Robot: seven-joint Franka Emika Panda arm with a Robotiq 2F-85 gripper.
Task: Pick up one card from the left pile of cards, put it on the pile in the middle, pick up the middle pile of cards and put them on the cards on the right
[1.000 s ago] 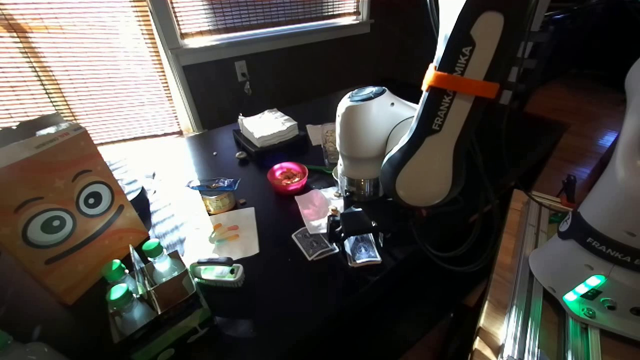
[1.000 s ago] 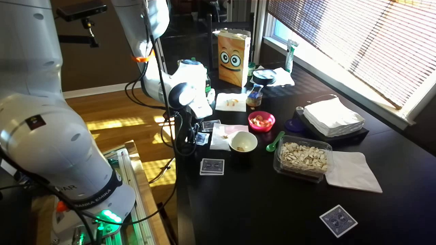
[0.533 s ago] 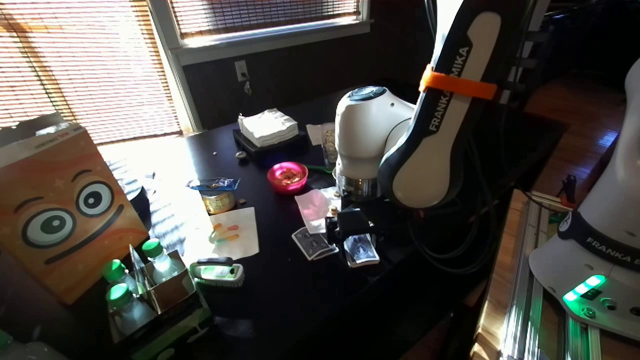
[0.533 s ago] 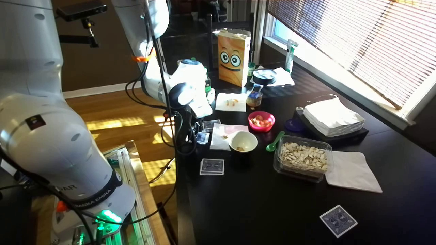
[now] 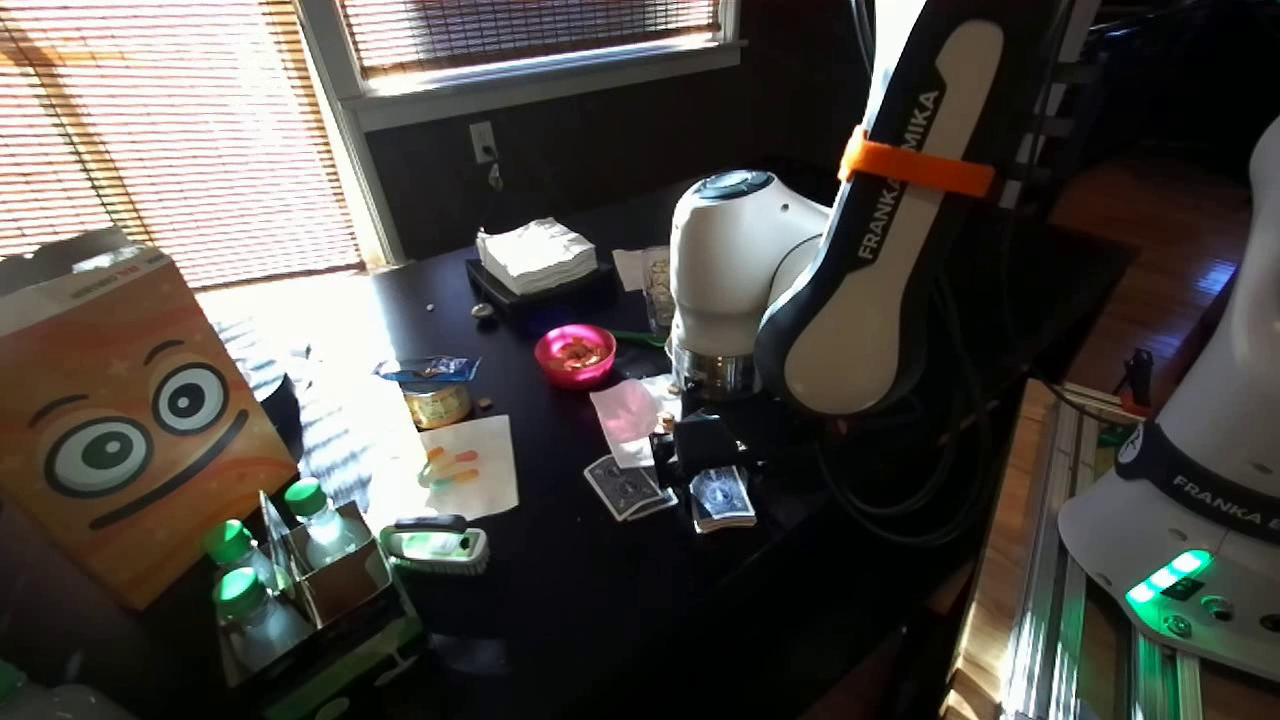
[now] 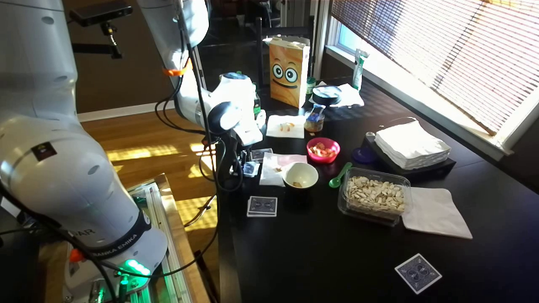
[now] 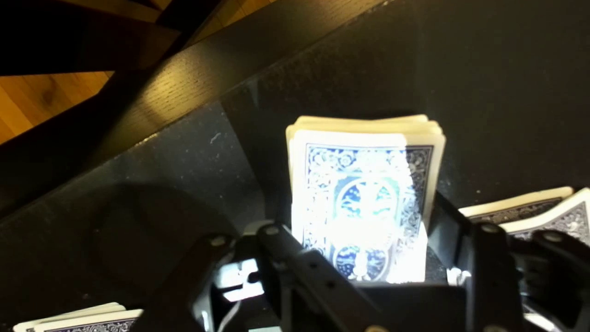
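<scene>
Wrist view: middle pile (image 7: 364, 193) looks to rest on the table (image 7: 498, 92), claw (image 7: 362, 221) astride it.
Jaws stand apart along its two long edges; can't tell if they pinch or just flank. Other card piles (image 7: 562, 216) lie on either side. Expect light, springy, slick stock that likely fans or sheds from the bottom. Edges look uneven, not squared. Best hold: both long edges, mid-length, low enough to catch the whole stack, squeeze moderate so it doesn't bow.

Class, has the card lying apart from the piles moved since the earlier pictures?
No, neither way: in an exterior view the lone card keeps its place relative to the napkin stack.
</scene>
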